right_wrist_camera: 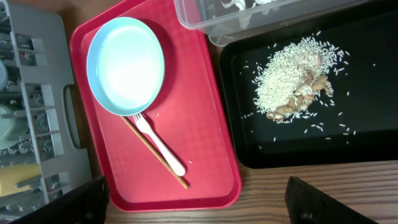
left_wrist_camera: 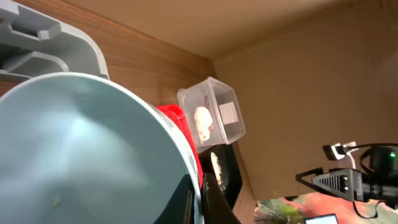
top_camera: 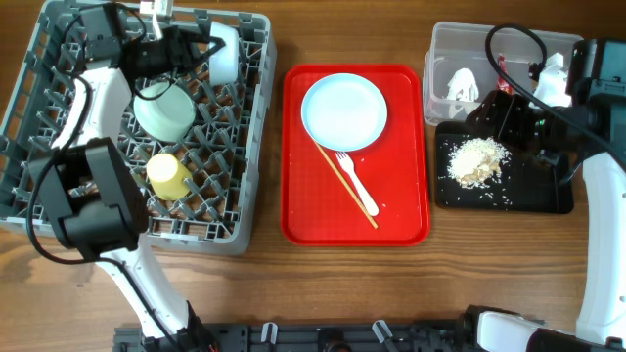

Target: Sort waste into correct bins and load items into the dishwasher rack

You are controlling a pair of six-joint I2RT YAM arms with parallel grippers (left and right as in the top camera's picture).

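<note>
My left gripper [top_camera: 201, 47] is shut on the rim of the pale blue bowl [top_camera: 227, 54], holding it on edge over the far side of the grey dishwasher rack [top_camera: 39, 88]; the jaws pinch the rim in the left wrist view [left_wrist_camera: 200, 194]. A pale green bowl [top_camera: 164, 110] and a yellow cup [top_camera: 168, 174] sit in the rack. The pale blue plate [top_camera: 343, 110], white fork [top_camera: 354, 181] and chopstick [top_camera: 337, 168] lie on the red tray [top_camera: 303, 215]. The clear tub [top_camera: 440, 44] holds the white tissue [top_camera: 462, 83]. Rice crumbs [top_camera: 476, 159] lie in the black tray [top_camera: 533, 196]. My right gripper [right_wrist_camera: 199, 205] is wide open and empty, high above.
The clear tub and the black tray stand one behind the other at the right of the red tray. The wooden table [top_camera: 411, 284] runs along the front. The right arm and its cables [top_camera: 518, 44] hang over the tub and black tray.
</note>
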